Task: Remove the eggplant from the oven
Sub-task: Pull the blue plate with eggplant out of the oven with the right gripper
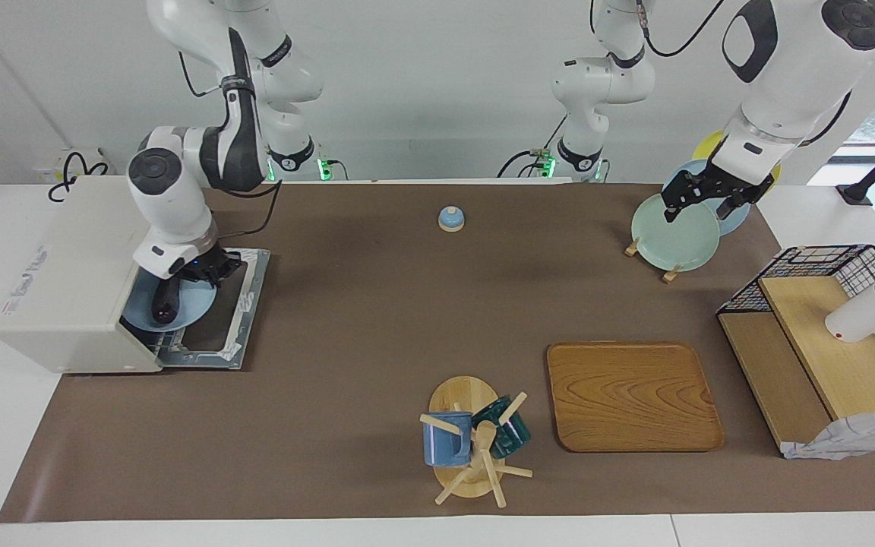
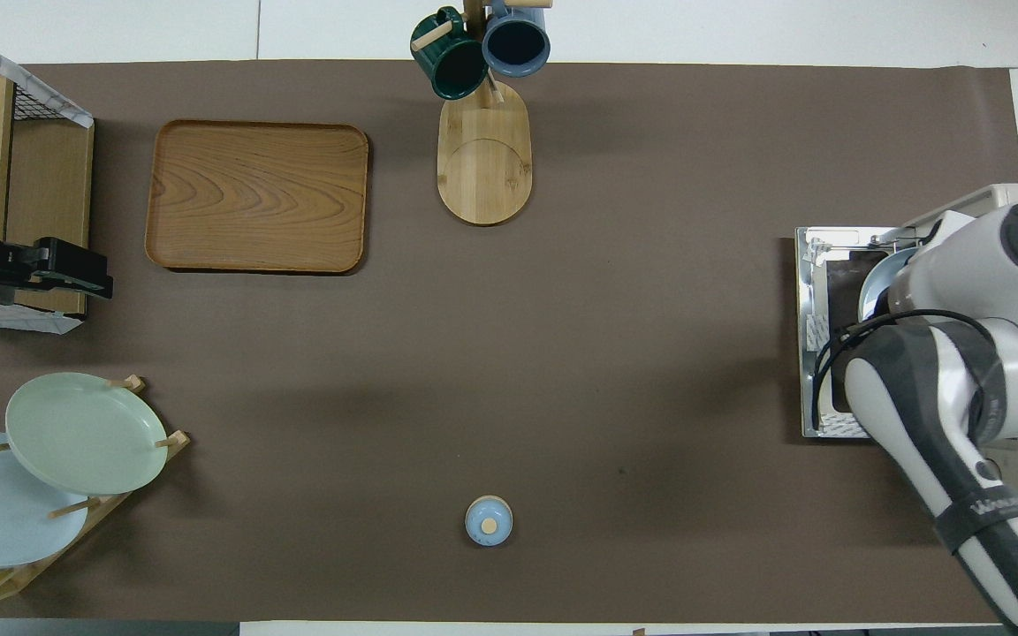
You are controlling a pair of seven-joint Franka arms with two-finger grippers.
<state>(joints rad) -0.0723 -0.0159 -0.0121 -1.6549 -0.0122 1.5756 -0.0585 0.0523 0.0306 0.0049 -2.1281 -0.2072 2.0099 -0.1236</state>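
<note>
The cream-white oven (image 1: 65,258) stands at the right arm's end of the table, its door (image 1: 210,334) folded down flat. In its mouth a pale blue plate (image 1: 141,315) carries the dark, slim eggplant (image 1: 165,302). My right gripper (image 1: 198,275) is low over the plate, shut on its rim. In the overhead view the right arm hides the eggplant, and only the plate's rim (image 2: 876,283) and the door (image 2: 814,353) show. My left gripper (image 1: 699,207) waits open and holding nothing near the plate rack.
A rack of plates (image 1: 673,235) stands at the left arm's end. Farther out are a wire basket on wooden shelves (image 1: 825,334) and a wooden tray (image 1: 631,395). A mug tree (image 1: 472,441) stands mid-table, and a small blue bell (image 1: 450,219) sits near the robots.
</note>
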